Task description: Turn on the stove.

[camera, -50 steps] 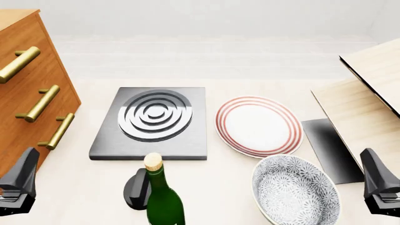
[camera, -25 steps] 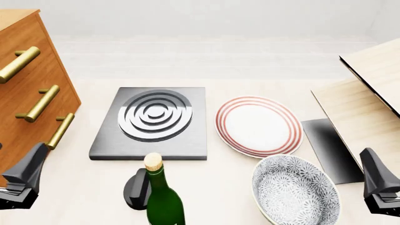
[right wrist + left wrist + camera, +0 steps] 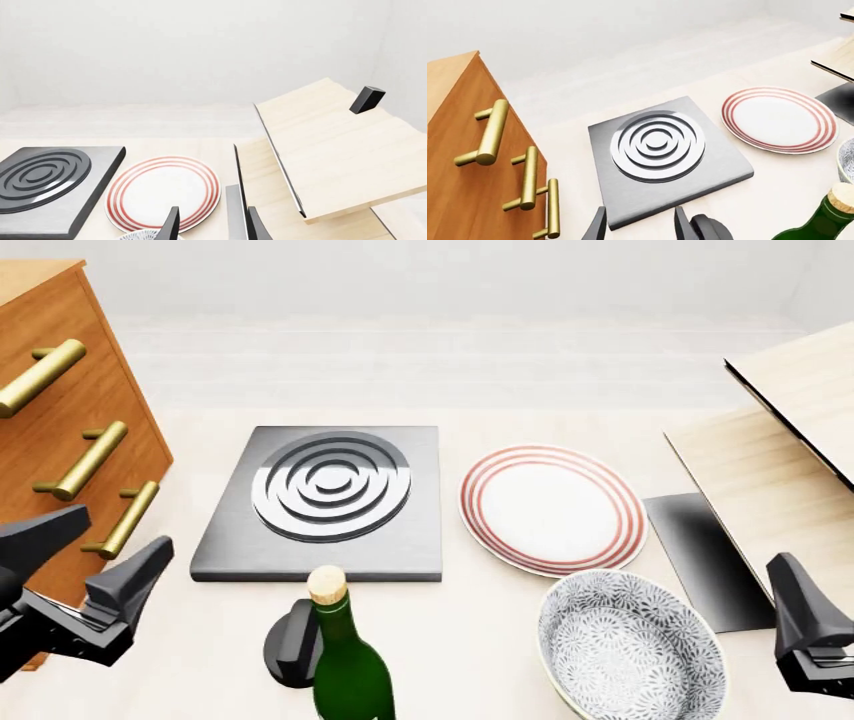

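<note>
Front view: the left claw (image 3: 96,565) hangs open and empty, the stove (image 3: 323,502) ahead of it and to its right, the black knob (image 3: 290,643) nearer, beside the green bottle (image 3: 350,665); the right claw (image 3: 809,632) idles, its opening unreadable here.

Left wrist view: fingers (image 3: 597,227) apart over the slab's near edge; judged approach step; next, close on the knob (image 3: 712,228) and twist.

Right wrist view: the right claw (image 3: 213,226) is open, holding nothing.

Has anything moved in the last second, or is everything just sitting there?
Only the left gripper moved: it came up from the lower left corner and forward, toward the stove and its black knob, jaws open, holding nothing. The right gripper, bottle, plate and bowl stayed put.
</note>
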`<state>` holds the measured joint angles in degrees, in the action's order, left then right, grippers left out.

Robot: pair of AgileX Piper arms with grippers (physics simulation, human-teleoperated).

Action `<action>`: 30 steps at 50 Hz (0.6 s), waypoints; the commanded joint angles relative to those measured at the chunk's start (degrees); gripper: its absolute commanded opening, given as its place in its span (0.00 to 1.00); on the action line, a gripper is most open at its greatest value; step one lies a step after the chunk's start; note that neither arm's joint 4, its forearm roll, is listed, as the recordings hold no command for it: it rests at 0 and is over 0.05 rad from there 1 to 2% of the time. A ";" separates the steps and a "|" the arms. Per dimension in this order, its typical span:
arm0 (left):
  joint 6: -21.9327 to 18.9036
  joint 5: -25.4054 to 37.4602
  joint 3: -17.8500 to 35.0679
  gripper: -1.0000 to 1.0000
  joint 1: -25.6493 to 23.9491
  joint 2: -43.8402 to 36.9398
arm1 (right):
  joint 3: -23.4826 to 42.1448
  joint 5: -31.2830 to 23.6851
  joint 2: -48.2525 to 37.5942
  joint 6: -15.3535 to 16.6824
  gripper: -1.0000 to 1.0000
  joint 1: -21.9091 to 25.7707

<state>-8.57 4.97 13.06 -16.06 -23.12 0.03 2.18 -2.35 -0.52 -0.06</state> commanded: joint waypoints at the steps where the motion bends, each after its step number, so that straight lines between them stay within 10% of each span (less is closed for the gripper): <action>1: -0.45 4.36 4.37 1.00 -6.93 -4.36 | -0.01 -0.16 0.18 0.01 1.00 0.00; 30: 2.26 17.96 15.73 1.00 -9.80 -15.89 | 0.20 -2.15 2.01 0.05 1.00 0.02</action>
<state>-7.50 19.64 25.63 -23.97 -34.24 0.13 0.45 -0.67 -0.48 -0.05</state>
